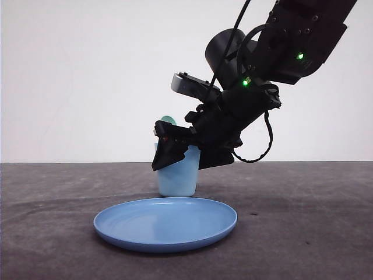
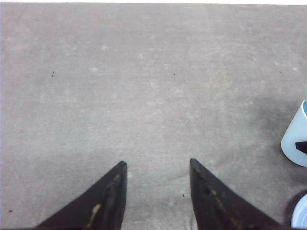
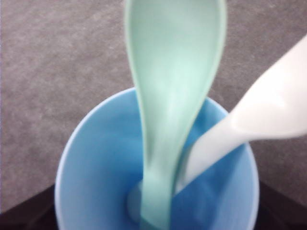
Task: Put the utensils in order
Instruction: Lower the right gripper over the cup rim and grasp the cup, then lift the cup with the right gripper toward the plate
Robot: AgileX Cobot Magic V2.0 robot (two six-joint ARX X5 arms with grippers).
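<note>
A pale mint-green spoon (image 3: 172, 86) and a white spoon (image 3: 268, 110) stand together in the light blue cup (image 3: 96, 172), handles down at its bottom. My right gripper (image 3: 153, 215) hangs just above the cup, open, with dark fingers (image 3: 21, 213) wide apart on either side of the rim and touching neither utensil. In the front view the right gripper (image 1: 163, 160) covers the cup's (image 1: 180, 175) upper part, and the green spoon's bowl (image 1: 168, 119) peeks out above it. My left gripper (image 2: 157, 165) is open over bare table with nothing between its fingers.
A round blue plate (image 1: 166, 223) lies in front of the cup, nothing on it. The left wrist view catches the cup (image 2: 296, 139) and a bit of the plate (image 2: 300, 214) at one edge. The grey table (image 1: 303, 221) stretches out around them.
</note>
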